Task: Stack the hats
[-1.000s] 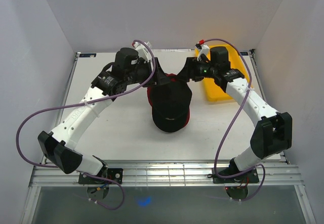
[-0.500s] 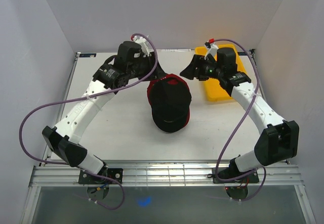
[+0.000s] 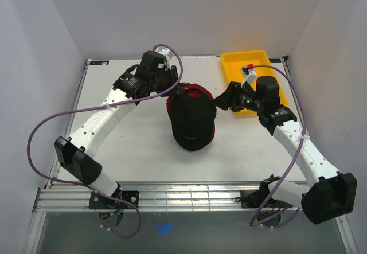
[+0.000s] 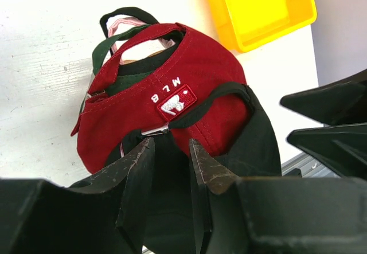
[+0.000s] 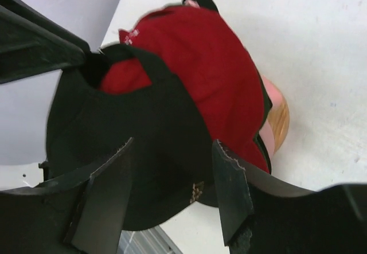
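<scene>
Since the right gripper (image 3: pixel 220 100) has been moved over the last second to the right side of the black cap (image 3: pixel 192 121) with its jaws part open, the cap is not held from that side. In the right wrist view its fingers are seen spread, with the black cap's fabric between them.

The left gripper (image 3: pixel 176 88) has been kept at the rear of the black cap, by the strap. Its jaws have been narrowed to a small gap. It cannot be told whether black fabric is pinched there or only lies behind the fingers (image 4: pixel 136 172).

The place of the black cap is hardly altered. It is seated crown-up on the red cap (image 3: pixel 194 89), brim toward the arm bases, with red showing at its back and under the brim. In the left wrist view a green cap (image 4: pixel 129 82) and a pink cap (image 4: pixel 123 26) are seen nested under the red one. In the right wrist view a wooden stand (image 5: pixel 278 119) shows beneath them. All are placed mid-tabletop (image 3: pixel 132 142).

Judgement: four caps are taken as stacked and the task as nearly done. If the left gripper does grip, only its release and withdrawal remain.

Bin: yellow, at the far right of the tabletop, apart from the caps. Nothing is seen in it. In the top view its near end is hidden by the right arm.
</scene>
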